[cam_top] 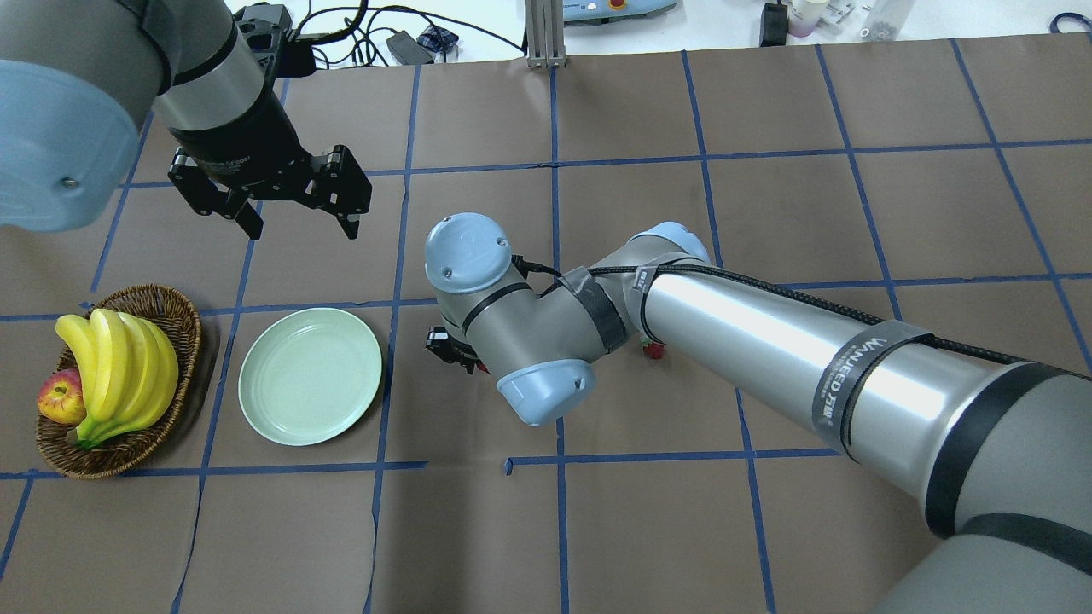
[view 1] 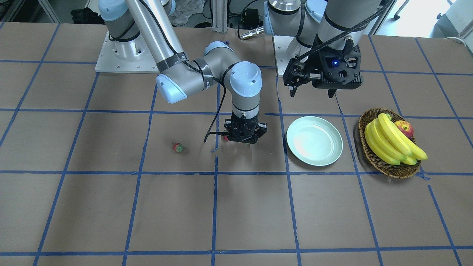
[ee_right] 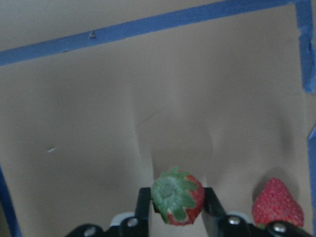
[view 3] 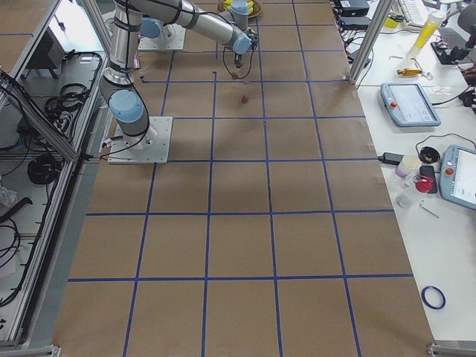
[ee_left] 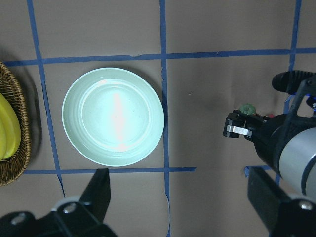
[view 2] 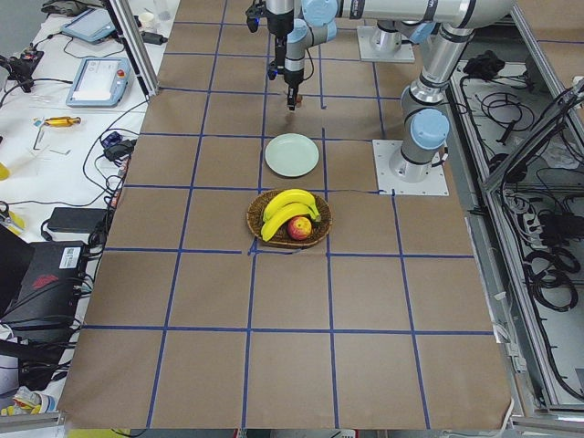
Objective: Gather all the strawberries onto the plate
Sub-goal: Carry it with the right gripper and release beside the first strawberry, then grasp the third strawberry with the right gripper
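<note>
In the right wrist view my right gripper (ee_right: 176,200) is shut on a red strawberry (ee_right: 177,195) with a green cap, one finger on each side, low over the table. A second strawberry (ee_right: 277,209) lies just beside it; it also shows in the front view (view 1: 224,139). A third strawberry (view 1: 177,147) lies apart on the table, and shows beside my right arm in the overhead view (cam_top: 653,348). The mint-green plate (view 1: 314,160) holds nothing. My left gripper (view 1: 313,92) hangs open and empty above the table behind the plate (ee_left: 113,148).
A wicker basket (view 1: 388,169) with bananas (view 1: 391,144) and an apple (view 1: 405,128) stands beside the plate, on the side away from the strawberries. My right arm's wrist and elbow (cam_top: 512,341) cover the right gripper in the overhead view.
</note>
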Action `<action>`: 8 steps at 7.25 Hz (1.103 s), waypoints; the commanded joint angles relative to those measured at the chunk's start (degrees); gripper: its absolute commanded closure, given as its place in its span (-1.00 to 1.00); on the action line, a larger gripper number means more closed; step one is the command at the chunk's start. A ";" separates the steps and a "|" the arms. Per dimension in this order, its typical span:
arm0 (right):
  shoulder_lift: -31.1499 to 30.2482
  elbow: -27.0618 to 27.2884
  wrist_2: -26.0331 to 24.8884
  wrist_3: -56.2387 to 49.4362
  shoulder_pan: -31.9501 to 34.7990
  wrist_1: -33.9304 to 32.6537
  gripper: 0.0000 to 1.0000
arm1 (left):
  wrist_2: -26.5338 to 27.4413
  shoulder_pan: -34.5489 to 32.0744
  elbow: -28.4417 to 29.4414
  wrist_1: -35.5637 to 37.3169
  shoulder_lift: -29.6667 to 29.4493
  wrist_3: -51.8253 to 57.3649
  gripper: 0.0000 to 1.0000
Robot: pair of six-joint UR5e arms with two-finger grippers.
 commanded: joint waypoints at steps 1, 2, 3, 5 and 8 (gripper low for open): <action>-1.75 -0.16 -0.37 -0.39 0.01 2.25 -1.00 | 0.00 -0.02 -0.07 -0.03 0.24 0.00 -1.00; -5.16 -0.94 -1.07 -6.22 -3.29 8.36 -1.00 | 0.26 -0.02 -0.16 -0.03 0.15 0.09 -1.00; -8.06 -0.26 -2.56 -13.24 -10.20 12.60 -1.00 | 0.18 -0.02 -0.16 -0.03 0.15 0.09 -1.00; -8.62 4.90 -5.97 -30.70 -18.67 14.05 -1.00 | 0.17 -0.02 -0.25 -0.03 0.41 0.09 -1.00; -5.82 12.47 -6.70 -32.21 -21.34 1.00 -1.00 | 0.00 -0.02 -0.25 -0.03 0.15 0.00 -1.00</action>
